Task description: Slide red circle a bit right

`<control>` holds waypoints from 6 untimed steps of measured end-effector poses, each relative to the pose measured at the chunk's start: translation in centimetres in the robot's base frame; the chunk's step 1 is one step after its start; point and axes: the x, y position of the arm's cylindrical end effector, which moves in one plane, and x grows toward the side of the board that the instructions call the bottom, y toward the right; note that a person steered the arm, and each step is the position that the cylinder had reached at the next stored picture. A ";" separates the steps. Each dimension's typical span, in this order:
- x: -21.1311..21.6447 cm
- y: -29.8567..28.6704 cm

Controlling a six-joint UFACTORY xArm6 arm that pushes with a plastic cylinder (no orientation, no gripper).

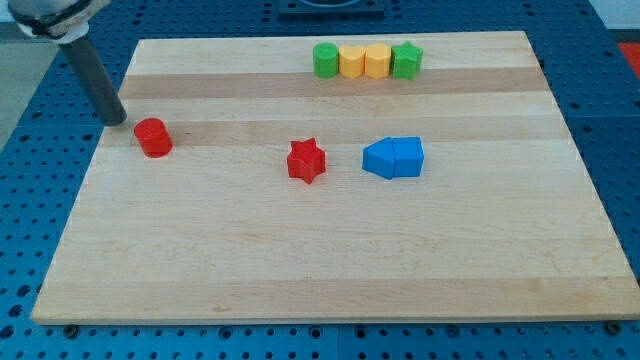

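Camera view: my tip (117, 119) rests on the desk (300, 260) just left of the red circle (153, 137), slightly apart. No claw is visible.

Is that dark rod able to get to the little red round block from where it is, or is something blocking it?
Probably yes. My tip sits just up and to the view's left of the red circle, with only bare board between them. The red star lies well off to the right.
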 end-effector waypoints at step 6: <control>7.4 9.3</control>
